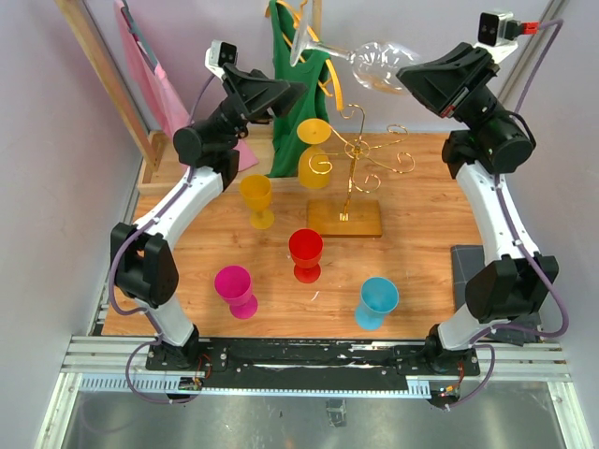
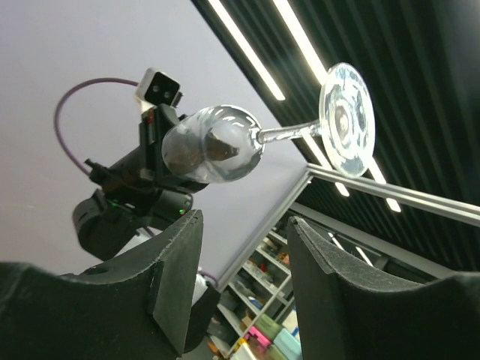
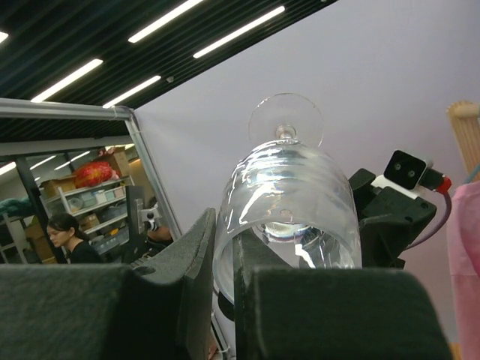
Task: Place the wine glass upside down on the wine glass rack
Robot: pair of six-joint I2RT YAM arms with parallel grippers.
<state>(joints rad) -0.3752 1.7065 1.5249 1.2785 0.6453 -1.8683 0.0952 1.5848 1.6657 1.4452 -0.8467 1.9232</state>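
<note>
Right tool (image 1: 404,79) nearly closed, pinching the rim wall of the glass (image 1: 374,64), which is held high over the far side of the counter (image 1: 421,271). In its wrist view one finger (image 3: 187,285) sits outside the bowl (image 3: 289,195) and the other appears to be inside. Left tool (image 1: 292,94) about half open and empty. Its wrist view shows bare fingers (image 2: 180,277) with the glass ahead of them, apart. The key relation is the glass's long axis. It runs roughly level from the bowl in the right tool out to the foot (image 1: 304,42), which points toward the left tool and tilts slightly up. The rack (image 1: 360,150) stands below the held glass and somewhat back toward the arm bases, between the two tools, pole upright on its base (image 1: 344,218). My judgement is that the glass needs about a quarter turn, foot up and bowl down, before the stem (image 2: 289,133) can slide into a wire arm. The left tool is nearer the stem and foot, while the right tool has the bowl. Count: one clear glass, one rack and five coloured goblets. Two are yellow, one (image 1: 314,154) seemingly hung inverted on the rack and one (image 1: 256,198) standing on the counter. One is red (image 1: 305,254), one magenta (image 1: 236,290) and one blue (image 1: 376,301).
</note>
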